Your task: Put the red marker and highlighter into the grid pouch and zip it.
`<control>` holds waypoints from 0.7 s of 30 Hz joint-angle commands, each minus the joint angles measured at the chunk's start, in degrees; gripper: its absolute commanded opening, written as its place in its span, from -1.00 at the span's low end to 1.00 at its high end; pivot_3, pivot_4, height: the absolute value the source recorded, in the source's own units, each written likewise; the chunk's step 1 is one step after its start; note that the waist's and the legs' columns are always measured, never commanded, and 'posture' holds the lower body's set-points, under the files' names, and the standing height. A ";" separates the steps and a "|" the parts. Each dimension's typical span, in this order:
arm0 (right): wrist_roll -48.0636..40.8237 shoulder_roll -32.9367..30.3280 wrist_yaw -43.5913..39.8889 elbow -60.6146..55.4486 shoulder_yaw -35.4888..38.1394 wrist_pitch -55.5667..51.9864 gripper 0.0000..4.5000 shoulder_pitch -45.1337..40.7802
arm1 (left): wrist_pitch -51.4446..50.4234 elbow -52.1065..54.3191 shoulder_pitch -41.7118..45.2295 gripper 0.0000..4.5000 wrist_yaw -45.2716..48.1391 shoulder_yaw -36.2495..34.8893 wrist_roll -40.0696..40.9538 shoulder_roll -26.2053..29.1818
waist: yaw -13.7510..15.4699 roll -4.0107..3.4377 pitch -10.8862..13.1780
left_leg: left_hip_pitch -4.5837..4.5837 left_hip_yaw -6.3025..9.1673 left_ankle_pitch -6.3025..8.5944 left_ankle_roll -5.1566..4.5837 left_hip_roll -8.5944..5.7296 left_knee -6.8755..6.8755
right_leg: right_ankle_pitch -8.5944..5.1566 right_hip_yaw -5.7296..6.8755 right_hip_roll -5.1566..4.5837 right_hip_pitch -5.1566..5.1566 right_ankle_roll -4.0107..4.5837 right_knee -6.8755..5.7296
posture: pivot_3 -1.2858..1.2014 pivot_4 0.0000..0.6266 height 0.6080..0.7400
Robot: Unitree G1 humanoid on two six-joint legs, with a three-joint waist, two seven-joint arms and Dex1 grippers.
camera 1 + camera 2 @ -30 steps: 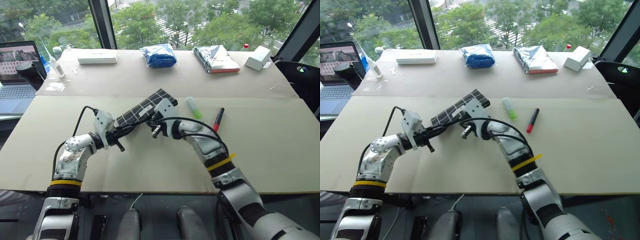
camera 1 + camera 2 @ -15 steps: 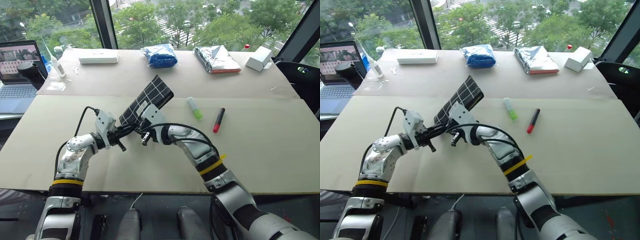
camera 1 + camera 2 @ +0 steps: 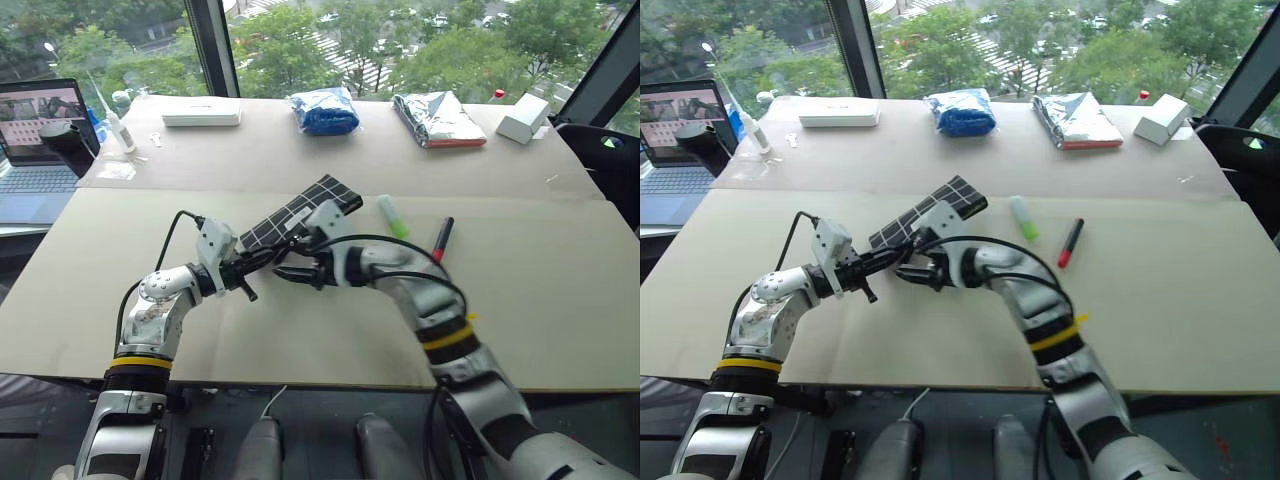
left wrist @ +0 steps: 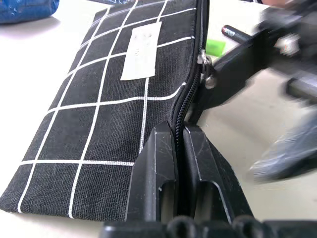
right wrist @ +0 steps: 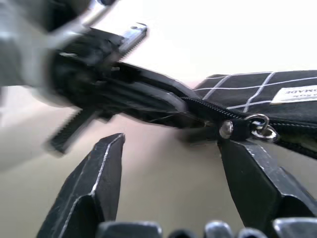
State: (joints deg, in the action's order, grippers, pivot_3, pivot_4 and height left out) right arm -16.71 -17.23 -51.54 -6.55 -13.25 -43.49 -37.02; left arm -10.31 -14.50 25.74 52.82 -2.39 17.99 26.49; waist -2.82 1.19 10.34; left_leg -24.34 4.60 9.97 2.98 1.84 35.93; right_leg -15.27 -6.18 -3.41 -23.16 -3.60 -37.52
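The left gripper [image 4: 179, 148] is clamped on the pouch [image 3: 300, 213] at its zipper end, holding it off the table; the right gripper [image 5: 171, 148] gapes empty beside the pull strap [image 5: 233, 130], so it should re-pinch the strap squarely before opening; marker [image 3: 439, 238] and highlighter [image 3: 391, 215] lie at the pouch's three o'clock.

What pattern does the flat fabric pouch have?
The flat fabric pouch is black with thin white grid lines; the left wrist view shows it best.

beige table [image 3: 560, 300] beside tree-filled windows [image 3: 300, 40]
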 commanded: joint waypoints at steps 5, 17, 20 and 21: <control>1.41 -16.48 1.45 -11.46 8.48 2.94 0.43 11.26 | 0.31 2.59 -0.53 -1.00 -0.18 -0.36 0.66 0.03 | -0.27 0.05 0.02 | 0.07 -0.06 0.00 0.00 0.04 0.00 | -0.08 -0.03 0.04 0.00 -0.13 0.06 | 0.03 -0.52 1.00; 11.36 -9.16 35.91 5.86 22.63 -2.22 0.43 0.85 | 2.90 1.04 0.57 -1.00 2.65 0.85 -1.29 2.61 | -0.14 0.05 0.03 | 0.04 -0.06 -0.04 0.01 0.02 -0.05 | 0.08 -0.08 0.04 -0.03 0.14 0.09 | 0.03 -0.52 1.00; 11.99 -6.75 40.57 7.67 24.09 -2.75 0.43 0.61 | 3.13 0.93 0.54 -1.00 2.70 0.82 -1.21 2.57 | 0.11 0.05 0.03 | 0.05 -0.07 -0.04 0.01 0.01 -0.04 | 0.08 -0.08 0.03 -0.02 0.15 0.08 | 0.03 -0.52 1.00; 11.79 -5.61 41.83 8.18 24.55 -2.85 0.43 0.55 | 3.18 0.89 0.49 -1.00 2.74 0.86 -1.20 2.58 | 0.11 0.05 0.03 | 0.06 -0.07 -0.04 0.01 0.01 -0.03 | 0.08 -0.08 0.03 -0.01 0.15 0.07 | 0.03 -0.52 1.00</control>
State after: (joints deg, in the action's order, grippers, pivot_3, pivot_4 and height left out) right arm -5.20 -23.87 -12.82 1.87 9.47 -46.20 -35.30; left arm -8.40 -14.28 25.42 55.23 -1.09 16.82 28.68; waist -2.71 1.24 10.36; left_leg -24.28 4.53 9.93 2.99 1.85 35.89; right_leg -15.18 -6.26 -3.37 -23.17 -3.45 -37.45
